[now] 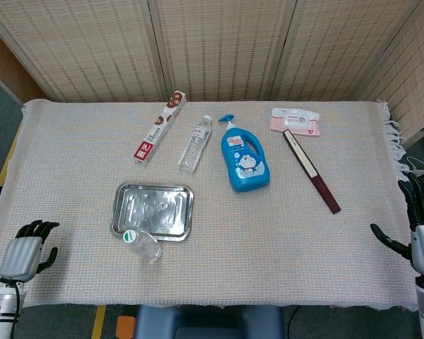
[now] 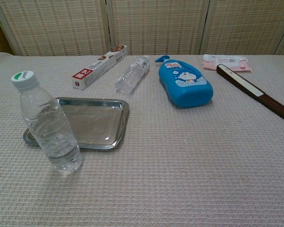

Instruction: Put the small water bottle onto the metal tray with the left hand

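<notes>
At the table's near left corner the left hand (image 1: 25,253) is seen in the head view, fingers loosely apart and nothing held. Just right of it the small bottle (image 2: 46,123) stands upright on the cloth, at the near edge of the tray (image 2: 104,124) — not on it. Farther back a foil box (image 1: 160,127), a second bottle (image 1: 195,144) lying down, a blue soap bottle (image 1: 244,157), a wipes pack (image 1: 295,121) and a dark stick (image 1: 311,171) are laid out. At the right edge the right hand (image 1: 418,226) is held open — empty.
</notes>
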### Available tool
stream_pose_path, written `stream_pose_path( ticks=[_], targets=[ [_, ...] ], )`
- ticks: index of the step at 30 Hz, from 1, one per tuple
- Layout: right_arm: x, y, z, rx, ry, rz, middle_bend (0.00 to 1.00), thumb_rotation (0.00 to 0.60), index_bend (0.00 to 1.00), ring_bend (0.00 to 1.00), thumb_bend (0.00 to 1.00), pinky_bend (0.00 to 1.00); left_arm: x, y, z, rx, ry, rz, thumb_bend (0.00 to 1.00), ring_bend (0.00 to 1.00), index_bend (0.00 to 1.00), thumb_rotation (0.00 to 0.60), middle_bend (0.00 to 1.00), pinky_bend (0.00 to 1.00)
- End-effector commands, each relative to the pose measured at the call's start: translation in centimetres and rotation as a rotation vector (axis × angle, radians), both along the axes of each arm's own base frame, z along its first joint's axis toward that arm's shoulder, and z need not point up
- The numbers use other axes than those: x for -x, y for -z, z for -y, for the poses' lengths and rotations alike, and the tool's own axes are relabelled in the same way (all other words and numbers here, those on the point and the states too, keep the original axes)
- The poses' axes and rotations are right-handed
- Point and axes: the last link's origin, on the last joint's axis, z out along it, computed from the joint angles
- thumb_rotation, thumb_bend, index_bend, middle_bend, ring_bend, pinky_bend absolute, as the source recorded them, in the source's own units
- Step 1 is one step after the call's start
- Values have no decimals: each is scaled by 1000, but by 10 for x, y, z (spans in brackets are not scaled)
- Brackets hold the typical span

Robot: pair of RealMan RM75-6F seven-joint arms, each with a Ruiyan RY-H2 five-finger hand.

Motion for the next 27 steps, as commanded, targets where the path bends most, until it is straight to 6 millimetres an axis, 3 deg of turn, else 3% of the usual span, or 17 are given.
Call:
stream_pose_path(
  ticks=[1,14,18,22,27],
  targets=[
    [4,2,5,-51,90,-28,0,600,75,0,60,30,0,0,0,4,-1,-1,447,124,200,600,205,182],
    [3,5,6,-91,117,-24,0,600,79,0,59,30,0,-2,0,-3,-17,5,447,123,195,600,204,182],
    [3,10,5,-169,141,-33,0,600,78,0,59,30,0,-8,4,18,-130,6,432,110,109,600,161,181],
    [4,10,5,-198,150,-41,0,600,69,0,60,30,-17,-19,1,107,-195,10,401,14,0,600,10,175],
    [5,7,6,-239,169,-26,0,600,57,0,59,31,-46,-25,-2,138,-189,83,384,0,0,600,0,171]
  ],
)
